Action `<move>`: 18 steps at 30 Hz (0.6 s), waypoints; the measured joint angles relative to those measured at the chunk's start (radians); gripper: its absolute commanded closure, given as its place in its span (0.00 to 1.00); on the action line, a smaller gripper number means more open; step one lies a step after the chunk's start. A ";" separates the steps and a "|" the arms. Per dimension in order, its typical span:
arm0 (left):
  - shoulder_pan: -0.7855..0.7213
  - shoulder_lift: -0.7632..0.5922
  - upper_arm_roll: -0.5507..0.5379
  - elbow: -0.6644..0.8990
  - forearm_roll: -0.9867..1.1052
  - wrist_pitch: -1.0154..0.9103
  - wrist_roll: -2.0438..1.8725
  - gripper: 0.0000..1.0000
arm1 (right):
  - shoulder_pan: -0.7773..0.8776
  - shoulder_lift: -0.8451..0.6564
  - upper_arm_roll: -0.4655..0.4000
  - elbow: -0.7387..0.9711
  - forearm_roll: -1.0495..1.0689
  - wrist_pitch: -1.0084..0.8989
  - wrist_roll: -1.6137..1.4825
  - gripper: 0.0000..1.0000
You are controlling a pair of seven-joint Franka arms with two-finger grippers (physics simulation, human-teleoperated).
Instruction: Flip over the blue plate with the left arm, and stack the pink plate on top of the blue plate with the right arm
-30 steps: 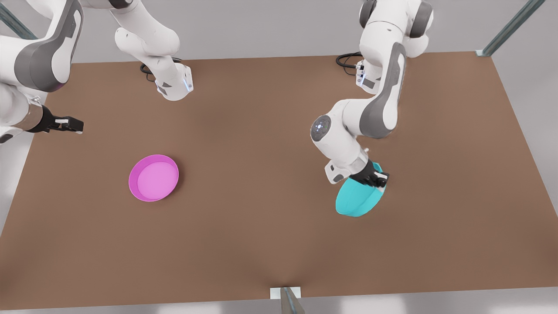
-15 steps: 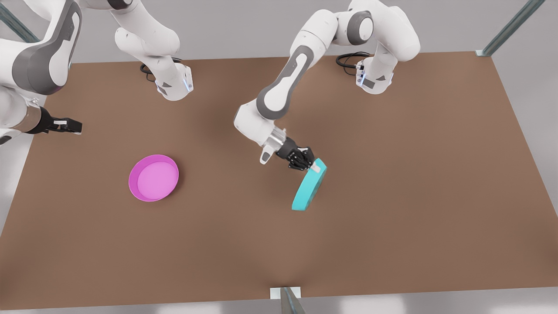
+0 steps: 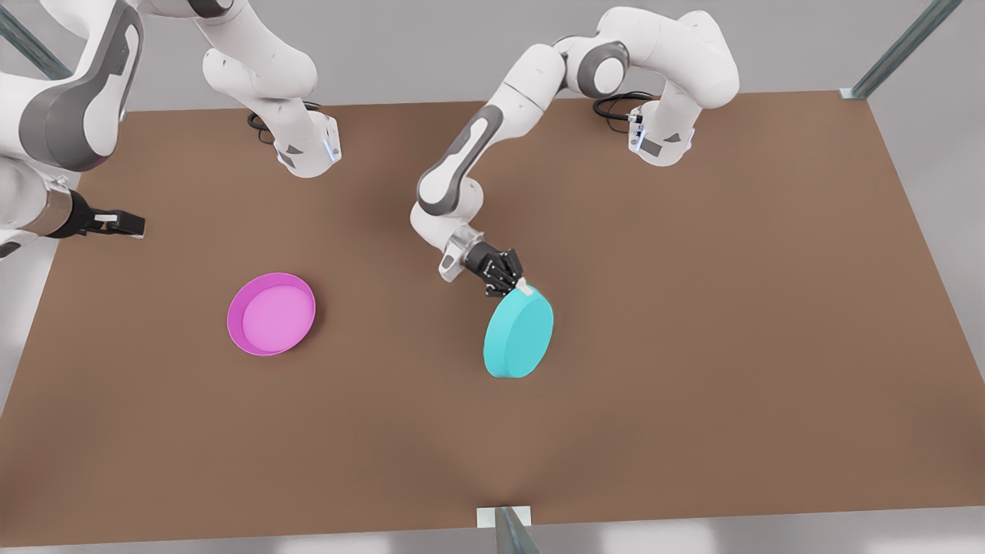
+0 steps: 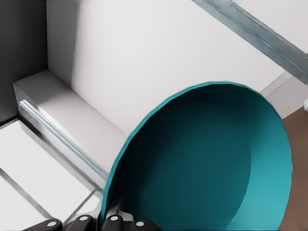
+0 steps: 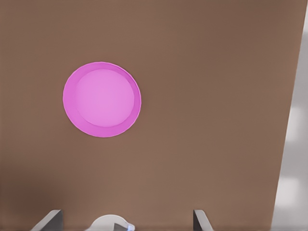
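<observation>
The blue plate (image 3: 519, 336) hangs tilted near the table's middle, its flat base turned toward the front view. My left gripper (image 3: 517, 288) is shut on the plate's upper rim. In the left wrist view the blue plate (image 4: 207, 163) shows its hollow inside, with the rim pinched between the fingers (image 4: 111, 222). The pink plate (image 3: 271, 313) lies hollow side up on the table at the front view's left. My right gripper (image 3: 127, 224) waits open over the table's left edge, apart from it. From the right wrist view the pink plate (image 5: 102, 99) lies ahead of the spread fingertips (image 5: 49, 219).
Both arm bases (image 3: 308, 150) (image 3: 660, 138) stand at the back of the brown table (image 3: 731, 346) with black cables beside them. A metal post (image 3: 900, 46) rises at the back right corner, and a bracket (image 3: 504, 517) sits at the front edge.
The left arm has swung the blue plate from the front view's right toward the middle and turned it from edge-on to base toward the camera. The right arm has hardly moved.
</observation>
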 measured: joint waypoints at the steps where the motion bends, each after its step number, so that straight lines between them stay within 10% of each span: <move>1: 0.000 0.015 -0.008 0.000 0.010 0.002 -0.044 0.79 | -0.002 0.000 -0.001 0.000 0.002 0.000 0.000 0.00; 7: 0.000 0.081 -0.042 -0.001 0.060 0.007 -0.277 0.79 | -0.008 0.003 -0.003 0.000 0.007 0.000 -0.001 0.00; 12: 0.000 0.091 -0.060 0.002 0.071 0.006 -0.416 0.08 | -0.004 0.003 -0.004 0.000 0.010 0.000 -0.001 0.00; 18: 0.044 0.052 -0.122 0.195 -0.049 0.021 -0.537 0.00 | -0.001 0.005 -0.009 -0.003 0.011 0.002 -0.002 0.00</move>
